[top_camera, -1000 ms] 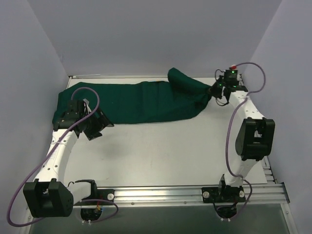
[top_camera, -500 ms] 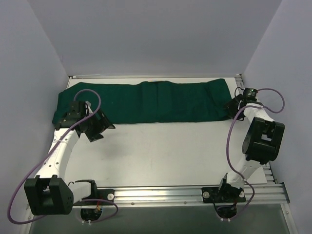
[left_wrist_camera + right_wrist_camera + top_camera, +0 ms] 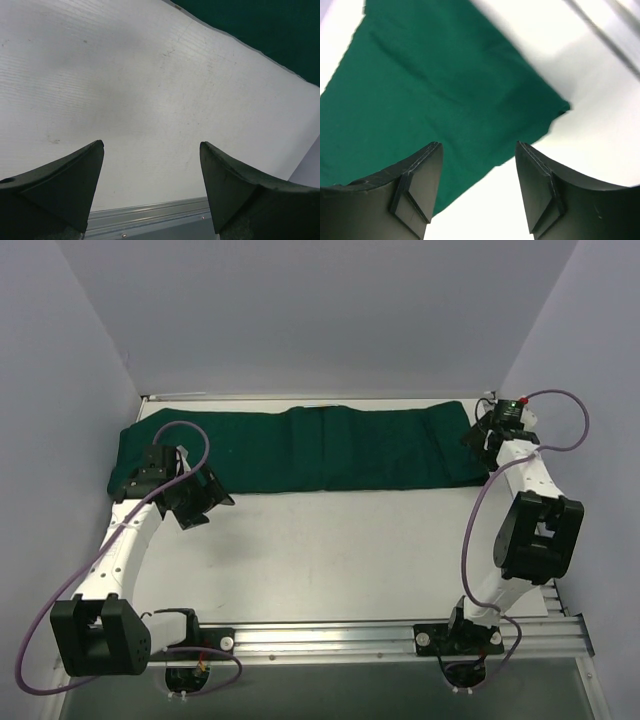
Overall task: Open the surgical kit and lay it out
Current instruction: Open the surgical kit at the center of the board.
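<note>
**Drape spread in a long strip, both grippers clear of it**

One dark green cloth drape (image 3: 300,448) lies flat on the table (image 3: 340,550). The left gripper (image 3: 151,145) hangs just off the drape's near-left edge with its jaws apart and empty. The right gripper (image 3: 478,145) sits over the drape's right-end corner, jaws likewise apart and holding nothing. To open the drape well, each gripper should probably pinch only the top layer and both should pull evenly. Count: one drape, two grippers, and no tray or instruments in view.

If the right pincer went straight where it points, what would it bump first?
Most likely the cloth: the right pincer points down at its edge, with table just beside, so I can't be sure.
</note>
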You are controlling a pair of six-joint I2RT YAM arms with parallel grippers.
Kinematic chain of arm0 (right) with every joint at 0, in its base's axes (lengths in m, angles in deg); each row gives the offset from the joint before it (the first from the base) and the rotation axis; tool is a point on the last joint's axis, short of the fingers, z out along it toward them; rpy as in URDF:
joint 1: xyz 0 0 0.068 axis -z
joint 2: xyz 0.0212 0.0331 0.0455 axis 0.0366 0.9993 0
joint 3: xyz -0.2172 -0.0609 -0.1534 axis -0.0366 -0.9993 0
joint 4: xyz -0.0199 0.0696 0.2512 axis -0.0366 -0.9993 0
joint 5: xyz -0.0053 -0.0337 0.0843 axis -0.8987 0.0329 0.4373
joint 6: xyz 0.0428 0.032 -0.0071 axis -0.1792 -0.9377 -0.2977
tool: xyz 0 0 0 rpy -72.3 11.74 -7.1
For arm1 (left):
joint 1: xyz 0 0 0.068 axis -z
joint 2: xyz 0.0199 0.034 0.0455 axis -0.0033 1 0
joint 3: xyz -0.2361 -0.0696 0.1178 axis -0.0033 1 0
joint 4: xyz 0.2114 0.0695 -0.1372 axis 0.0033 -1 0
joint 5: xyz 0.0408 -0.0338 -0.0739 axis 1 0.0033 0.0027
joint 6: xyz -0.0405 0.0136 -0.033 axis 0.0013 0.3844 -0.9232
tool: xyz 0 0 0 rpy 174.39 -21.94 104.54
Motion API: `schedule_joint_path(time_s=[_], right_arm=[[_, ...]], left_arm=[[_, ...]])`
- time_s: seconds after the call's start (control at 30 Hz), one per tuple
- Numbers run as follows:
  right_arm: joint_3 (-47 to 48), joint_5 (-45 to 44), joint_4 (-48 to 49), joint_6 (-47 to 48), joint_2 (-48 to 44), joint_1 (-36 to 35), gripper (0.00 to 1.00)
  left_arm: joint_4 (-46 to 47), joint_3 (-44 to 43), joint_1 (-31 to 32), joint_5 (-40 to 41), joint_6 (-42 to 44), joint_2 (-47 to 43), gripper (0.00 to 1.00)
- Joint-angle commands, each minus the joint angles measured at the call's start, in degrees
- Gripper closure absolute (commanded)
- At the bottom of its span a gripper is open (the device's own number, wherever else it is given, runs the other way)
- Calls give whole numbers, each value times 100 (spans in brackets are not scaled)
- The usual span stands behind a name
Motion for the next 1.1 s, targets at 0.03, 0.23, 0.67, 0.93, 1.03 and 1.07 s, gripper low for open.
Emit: schedule_joint_path(time_s=[0.03, 0.23, 0.67, 0.93, 1.03, 1.07], right_arm=[[44, 59, 418, 80, -106, -346, 42], [614, 1360, 666, 475, 965, -699, 53], [2198, 1423, 435, 687, 2689, -778, 98], [2469, 1406, 516, 705, 3242, -734, 99], [2637, 1125, 332, 704, 3348, -673, 100], [2707, 1054, 244, 696, 3375, -647, 100]], left_arm=[[19, -365, 124, 414, 337, 114, 14], [-329, -514, 493, 37, 389, 571, 19], [-981, -1278, 485, 10, 723, 545, 19], [-1192, -1297, 476, 256, 741, 527, 18], [-1193, -1402, 459, 274, 741, 580, 18], [-1210, -1437, 458, 274, 732, 598, 18]])
